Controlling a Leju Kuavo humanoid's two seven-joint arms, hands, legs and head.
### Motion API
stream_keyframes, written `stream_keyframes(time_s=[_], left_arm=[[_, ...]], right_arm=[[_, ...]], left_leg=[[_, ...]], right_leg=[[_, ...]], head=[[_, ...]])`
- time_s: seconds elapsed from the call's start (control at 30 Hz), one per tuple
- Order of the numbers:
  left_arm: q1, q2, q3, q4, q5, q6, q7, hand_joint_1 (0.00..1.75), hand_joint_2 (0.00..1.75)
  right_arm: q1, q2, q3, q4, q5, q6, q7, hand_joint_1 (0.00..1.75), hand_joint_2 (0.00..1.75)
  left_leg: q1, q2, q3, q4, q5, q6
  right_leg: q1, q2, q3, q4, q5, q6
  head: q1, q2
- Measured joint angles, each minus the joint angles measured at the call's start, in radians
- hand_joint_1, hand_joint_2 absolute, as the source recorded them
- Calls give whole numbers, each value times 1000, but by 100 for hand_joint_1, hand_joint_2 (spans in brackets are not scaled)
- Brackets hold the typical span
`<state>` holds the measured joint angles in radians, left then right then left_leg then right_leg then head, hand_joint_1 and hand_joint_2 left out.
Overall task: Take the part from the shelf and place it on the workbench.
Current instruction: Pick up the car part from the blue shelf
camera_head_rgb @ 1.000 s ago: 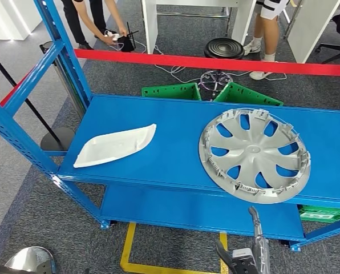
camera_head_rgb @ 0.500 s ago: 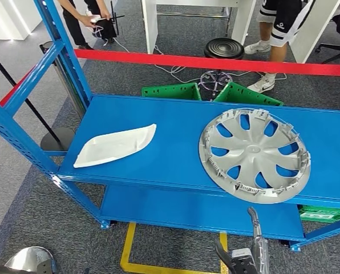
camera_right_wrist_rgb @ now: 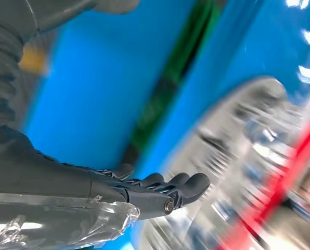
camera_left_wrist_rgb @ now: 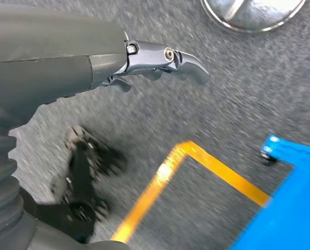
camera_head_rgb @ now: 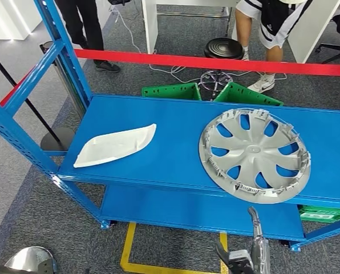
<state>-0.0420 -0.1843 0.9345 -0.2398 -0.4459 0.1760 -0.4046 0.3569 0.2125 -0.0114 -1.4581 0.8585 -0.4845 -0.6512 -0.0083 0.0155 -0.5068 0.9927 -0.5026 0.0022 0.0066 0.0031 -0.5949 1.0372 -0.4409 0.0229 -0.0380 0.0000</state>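
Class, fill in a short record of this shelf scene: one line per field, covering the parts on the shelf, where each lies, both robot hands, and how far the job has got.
Shelf: blue metal rack, top board carrying two parts
Part one: round silver plastic wheel cover, lying flat towards the right end, its near edge at the board's front
Part two: white curved plastic panel, lying flat towards the left end
Right hand: open, below the shelf front, under the wheel cover
Left hand: open, hanging over grey carpet
Progress: nothing gripped yet

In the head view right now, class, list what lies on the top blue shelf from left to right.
White curved panel → bare blue shelf top → silver wheel cover.
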Motion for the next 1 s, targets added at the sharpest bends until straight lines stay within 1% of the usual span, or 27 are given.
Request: stream_keyframes(time_s=[0.07,0.1,0.13,0.17,0.37,0.63,0.7,0.8,0.9,1.0], left_arm=[[0,1,-7,0,-21,19,15,0,175],[-1,1,-11,1,-26,23,19,0,175],[-2,1,-14,1,-29,25,20,0,175],[-3,1,-17,2,-31,26,21,0,175],[-5,2,-21,5,-39,33,27,0,175],[-5,3,-21,7,-49,33,33,0,175],[-5,2,-21,7,-59,31,35,0,175],[-6,2,-21,8,-76,24,37,0,175],[-6,2,-21,8,-81,21,37,0,175],[-6,2,-21,8,-82,19,37,0,175]], right_arm=[[-1,33,-7,-109,220,-144,-35,0,175],[-5,47,-10,-161,316,-195,-44,0,175],[-9,56,-12,-199,371,-217,-47,0,175],[-9,62,-14,-231,396,-223,-46,0,175],[3,70,-28,-367,378,-219,-45,0,175],[12,75,-42,-423,383,-218,-44,0,175],[14,74,-43,-410,392,-217,-20,0,175],[15,71,-38,-337,402,-215,29,0,175],[16,68,-36,-257,406,-215,47,0,175],[15,67,-34,-214,407,-215,50,0,175]], left_leg=[[0,1,0,0,0,0],[0,1,1,0,1,0],[0,1,2,0,1,0],[0,1,2,0,1,0],[0,1,0,0,1,0],[0,1,0,0,1,0],[0,1,0,0,1,0],[0,1,0,0,1,0],[0,1,0,0,1,0],[0,1,0,0,1,0]], right_leg=[[0,1,-1,0,1,-1],[1,2,-1,0,1,-1],[1,2,0,0,1,-1],[1,1,0,0,1,-1],[0,2,0,0,1,-1],[0,2,0,0,1,0],[0,2,0,0,1,-1],[0,2,0,0,1,-1],[0,2,0,0,1,-1],[0,2,0,0,1,-1]], head=[[0,0],[-1,0],[0,0],[0,0],[0,0],[0,0],[0,0],[0,0],[0,0],[0,0]])
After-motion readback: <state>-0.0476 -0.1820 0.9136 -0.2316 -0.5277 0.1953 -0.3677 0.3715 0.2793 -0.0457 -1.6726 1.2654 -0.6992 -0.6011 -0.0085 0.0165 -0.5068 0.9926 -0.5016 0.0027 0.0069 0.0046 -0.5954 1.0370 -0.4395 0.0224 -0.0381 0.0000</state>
